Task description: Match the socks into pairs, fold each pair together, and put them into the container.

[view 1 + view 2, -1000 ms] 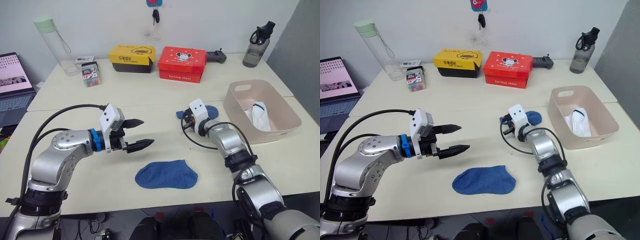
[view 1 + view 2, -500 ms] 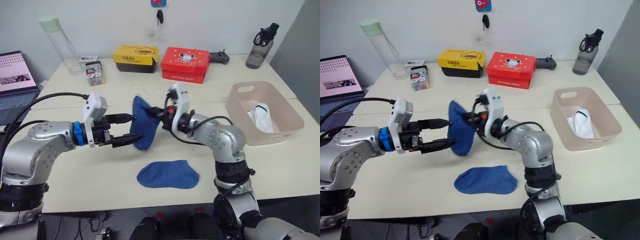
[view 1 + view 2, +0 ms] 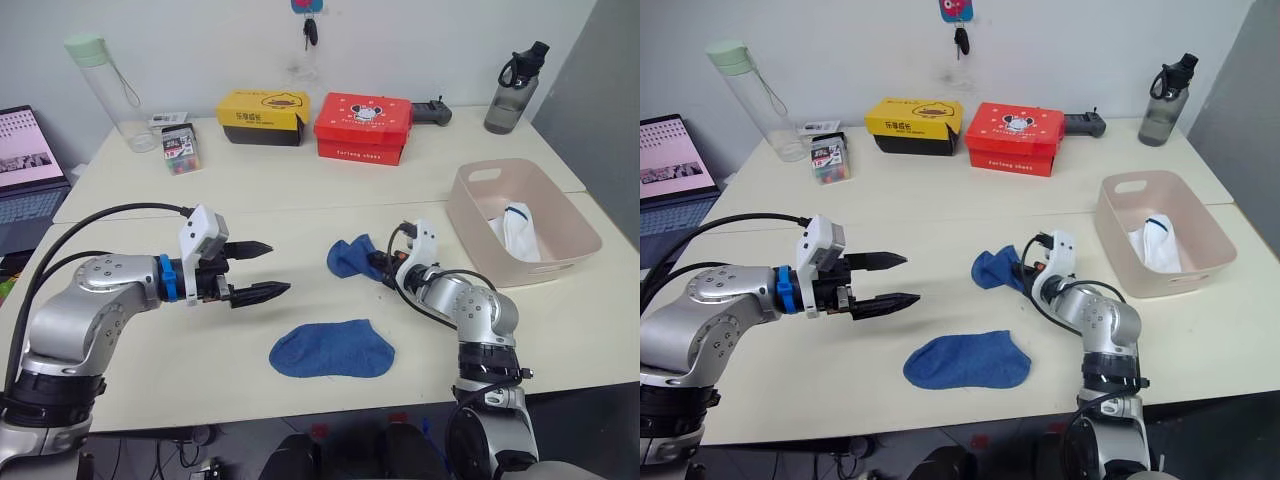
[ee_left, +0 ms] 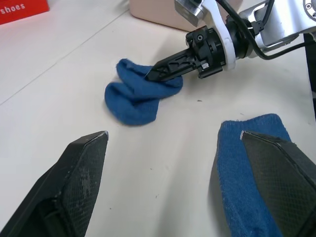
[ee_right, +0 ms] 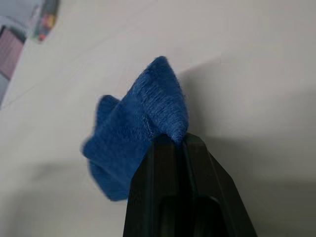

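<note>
A medium blue sock point(image 3: 333, 349) lies flat near the table's front edge. A second medium blue sock point(image 3: 349, 257) sits crumpled on the table behind it, and my right gripper point(image 3: 374, 265) is shut on its edge, its black fingers point(image 5: 173, 163) pinching the fabric point(image 5: 140, 118). My left gripper point(image 3: 262, 270) hovers open to the left of both socks, with nothing between its fingers point(image 4: 74, 182). The pale container point(image 3: 465, 210) stands at the right with a white sock point(image 3: 517, 226) inside.
Along the back of the table stand a yellow box point(image 3: 264, 117), a red box point(image 3: 364, 128), a clear bottle with a green lid point(image 3: 108, 90), a small pen box point(image 3: 180, 150) and a dark bottle point(image 3: 510, 90). A laptop point(image 3: 25, 165) sits at far left.
My right gripper has brought the blue sock down from mid-air near the left gripper onto the table, further right. The left gripper stays open in roughly the same place.
</note>
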